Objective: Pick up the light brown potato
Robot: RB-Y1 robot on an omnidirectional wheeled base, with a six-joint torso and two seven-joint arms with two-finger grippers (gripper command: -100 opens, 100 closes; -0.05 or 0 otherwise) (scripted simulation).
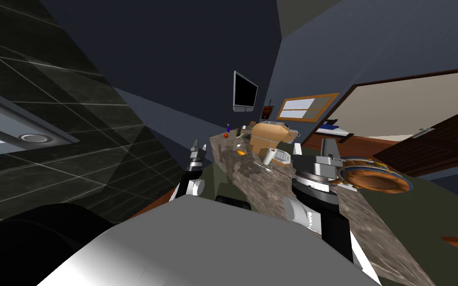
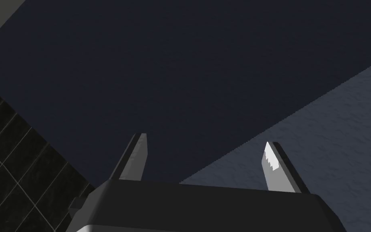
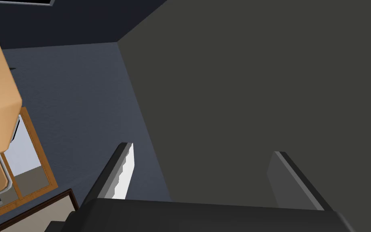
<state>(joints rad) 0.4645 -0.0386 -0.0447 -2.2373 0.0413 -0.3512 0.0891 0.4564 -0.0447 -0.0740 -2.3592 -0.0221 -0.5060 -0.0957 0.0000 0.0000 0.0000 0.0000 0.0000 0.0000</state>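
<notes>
Gaping left gripper [image 2: 205, 139] beside mottled counter [image 1: 253, 174]

This looks like a room in a home, most likely a kitchen. A long surface [image 1: 245, 171] of mottled brown stone runs away from the camera and carries household things: a brown bowl with a blue rim [image 1: 374, 178], a tan boxy appliance [image 1: 267, 136], a white cylinder [image 1: 270, 155], a small blue bottle [image 1: 228, 129] and a small orange-red round thing [image 1: 226, 134]. Dark glossy tiles [image 1: 74, 114] cover the wall to one side. Domestic fittings stand beyond the surface's far end – a flat screen [image 1: 245, 92] on the dark blue wall, a wood-framed window [image 1: 305, 107], and a dark wooden door [image 1: 451, 139] standing open, with a metal handle [image 1: 423, 132].
</notes>
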